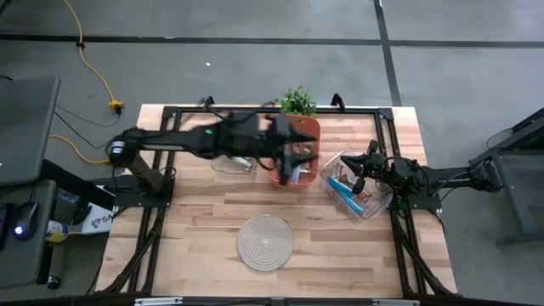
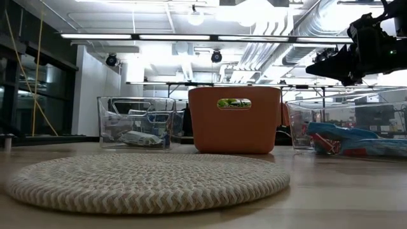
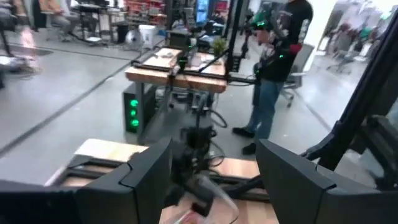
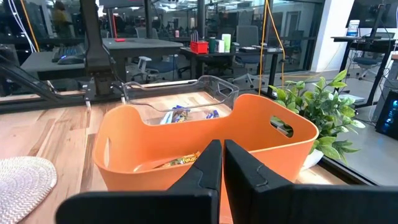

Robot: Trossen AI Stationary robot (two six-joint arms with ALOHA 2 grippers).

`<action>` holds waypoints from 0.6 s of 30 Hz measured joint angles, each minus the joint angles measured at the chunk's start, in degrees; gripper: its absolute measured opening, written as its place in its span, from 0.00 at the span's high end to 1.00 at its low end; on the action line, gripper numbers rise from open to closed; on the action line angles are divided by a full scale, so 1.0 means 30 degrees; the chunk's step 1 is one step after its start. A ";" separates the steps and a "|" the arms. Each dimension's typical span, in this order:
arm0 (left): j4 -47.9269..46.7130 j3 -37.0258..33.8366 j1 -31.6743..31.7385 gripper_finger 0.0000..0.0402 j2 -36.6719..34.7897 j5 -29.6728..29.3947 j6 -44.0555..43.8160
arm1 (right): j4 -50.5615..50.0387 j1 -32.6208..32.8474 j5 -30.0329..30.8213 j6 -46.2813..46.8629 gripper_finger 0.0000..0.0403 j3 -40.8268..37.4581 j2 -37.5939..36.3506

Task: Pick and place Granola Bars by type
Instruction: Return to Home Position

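Above the table [image 1: 195, 223], left fingers [image 3: 149, 174] gape, stretched far over orange bin [image 4: 186, 137]; right fingers [image 4: 202, 173] closed.

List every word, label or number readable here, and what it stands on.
None can be read for certain.
Granola bar wrapper in the orange bin: print blurred, unreadable.
Bars in the right transparent bin: print too small.
White box beside the table: dark letters, too small to read.

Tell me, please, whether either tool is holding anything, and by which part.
Nothing is held. The left tool, over the orange bin, is open and empty; the right tool, over the right transparent bin, is shut on nothing.
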 joint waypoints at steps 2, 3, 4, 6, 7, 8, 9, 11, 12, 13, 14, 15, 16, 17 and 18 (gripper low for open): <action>-0.1126 0.0015 0.0002 0.43 -0.0869 -0.0320 0.0328 | 0.0013 -0.0006 0.0012 0.0000 1.00 0.0001 0.0010; -0.1910 -0.0003 0.0007 0.43 -0.1339 -0.0382 0.0381 | 0.0003 -0.0004 0.0009 0.0000 1.00 -0.0003 0.0013; -0.2429 -0.0023 0.0007 0.43 -0.1678 -0.0473 0.0418 | 0.0020 -0.0004 0.0007 0.0000 1.00 -0.0006 0.0015; -0.3071 -0.0336 0.0007 0.43 -0.2544 -0.0509 0.0421 | 0.0018 0.0001 0.0007 0.0000 1.00 0.0001 0.0015; -0.3465 -0.0632 0.0007 0.43 -0.3006 -0.0509 0.0421 | 0.0032 0.0001 0.0007 0.0000 1.00 -0.0006 0.0015; -0.3192 -0.1015 0.0001 0.43 -0.3491 -0.0509 0.0414 | 0.0020 -0.0001 0.0007 0.0000 1.00 -0.0004 0.0009; -0.3103 -0.1542 -0.0040 0.43 -0.4085 -0.0515 0.0401 | 0.0015 -0.0006 0.0007 0.0000 1.00 -0.0006 0.0007; -0.2942 -0.2797 -0.0146 0.43 -0.5303 -0.0821 0.0358 | 0.0064 -0.0006 0.0007 0.0000 1.00 0.0001 0.0006; -0.2572 -0.3489 -0.0150 0.43 -0.5946 -0.1007 0.0351 | 0.0008 -0.0004 0.0002 0.0000 1.00 -0.0001 -0.0005; -0.2261 -0.4373 -0.0160 0.43 -0.6674 -0.1081 0.0303 | 0.0045 0.0000 0.0015 0.0000 1.00 -0.0005 0.0016; -0.1697 -0.5287 -0.0160 0.43 -0.7439 -0.1077 0.0156 | 0.0047 0.0001 0.0007 0.0000 1.00 -0.0006 0.0022; -0.0997 -0.6261 -0.0160 0.43 -0.8184 -0.1068 -0.0052 | -0.0003 0.0001 0.0007 0.0000 1.00 0.0001 0.0015; -0.0276 -0.7288 -0.0160 0.43 -0.8990 -0.1079 -0.0243 | 0.0028 0.0000 0.0007 0.0000 1.00 -0.0006 0.0020; 0.0431 -0.8358 -0.0160 0.43 -0.9841 -0.1077 -0.0541 | 0.0047 -0.0001 0.0013 0.0000 1.00 -0.0003 0.0015; 0.1099 -0.9482 -0.0153 0.43 -1.0728 -0.1077 -0.0672 | 0.0017 -0.0003 0.0010 0.0000 1.00 -0.0006 0.0007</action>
